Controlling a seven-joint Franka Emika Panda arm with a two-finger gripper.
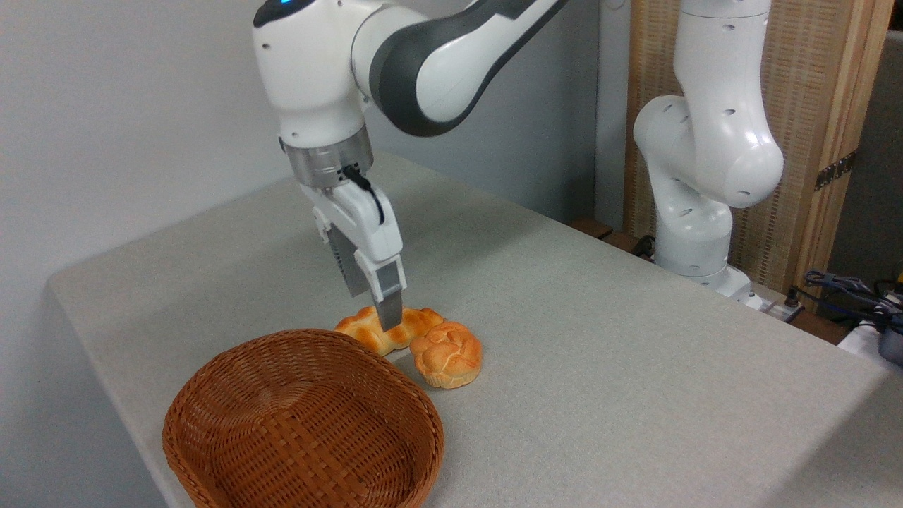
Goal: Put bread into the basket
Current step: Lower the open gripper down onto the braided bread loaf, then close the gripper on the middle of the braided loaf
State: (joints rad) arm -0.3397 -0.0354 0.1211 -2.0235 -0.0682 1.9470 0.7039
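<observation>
- On the grey table, at about six o'clock in our view, sits the basket, shallow and woven, its mouth open upward and nothing in it.
- Just past the basket's far rim, toward twelve o'clock from its centre, lies the bread, the long braided loaf, flat on the cloth and partly hidden behind the rim; whether the two touch we cannot tell.
- At about three o'clock from the loaf rests a round knotted bun, pressed close against the loaf's right end. We judge that it is not our target, and its nearness leaves little room on that side.
- Our gripper hangs nearly straight down over the middle of the loaf, fingers pointing at the table, with the near finger's tip low against the crust.
- We see both fingers, with a wide gap between them, so we can tell that the jaws are spread, not already clamped on the loaf.
- We read the mid-length approach as deliberate: a grip at the centre would keep the long loaf balanced and keep the fingers clear of the bun and the rim.
- The loaf is on the table, so in our judgement the task is at the grasping step, with lift and carry toward six o'clock still ahead.
- The loaf is only about half as long as the basket is wide, so it should fit easily.
</observation>
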